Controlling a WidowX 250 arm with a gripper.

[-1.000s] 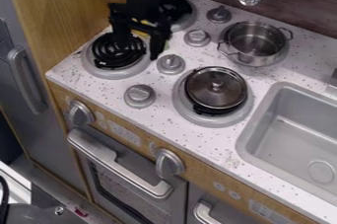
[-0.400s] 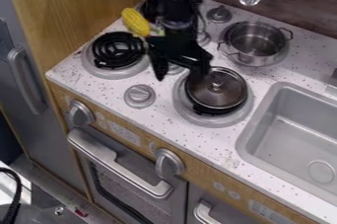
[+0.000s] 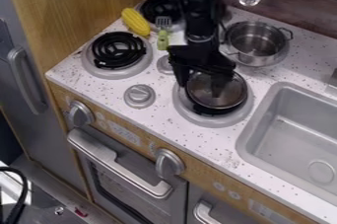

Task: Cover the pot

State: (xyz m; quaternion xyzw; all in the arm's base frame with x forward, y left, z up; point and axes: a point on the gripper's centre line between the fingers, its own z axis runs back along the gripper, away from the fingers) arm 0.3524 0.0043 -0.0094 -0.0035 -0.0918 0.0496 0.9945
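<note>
My black two-finger gripper (image 3: 200, 87) hangs over the round, shiny metal lid (image 3: 222, 101), its fingers spread wide with a gap between them. One finger stands in front of the middle of the lid, so the lid's knob is hidden from the camera, and I cannot tell whether that finger touches it. The lid lies on the burner nearest the sink, whose black coil peeks out beneath it. The silver metal pot (image 3: 257, 43) stands upright and uncovered on the burner behind, beside my arm; its near handle is hard to make out against my dark wrist. My arm, cut off at the top edge, blocks part of the speckled white counter (image 3: 197, 141) and overlaps a small grey knob (image 3: 164, 65). Away to the other side are a yellow plastic corn cob (image 3: 135, 21) and a green-handled utensil with a grey slotted head (image 3: 162, 34), the two near each other, with a bare black coil (image 3: 117, 50) close by. The grey sink (image 3: 251, 128) runs out of view. Small printed marks (image 3: 123, 132) sit on the wooden front panel (image 3: 146, 140), too blurred for me to read.
</note>
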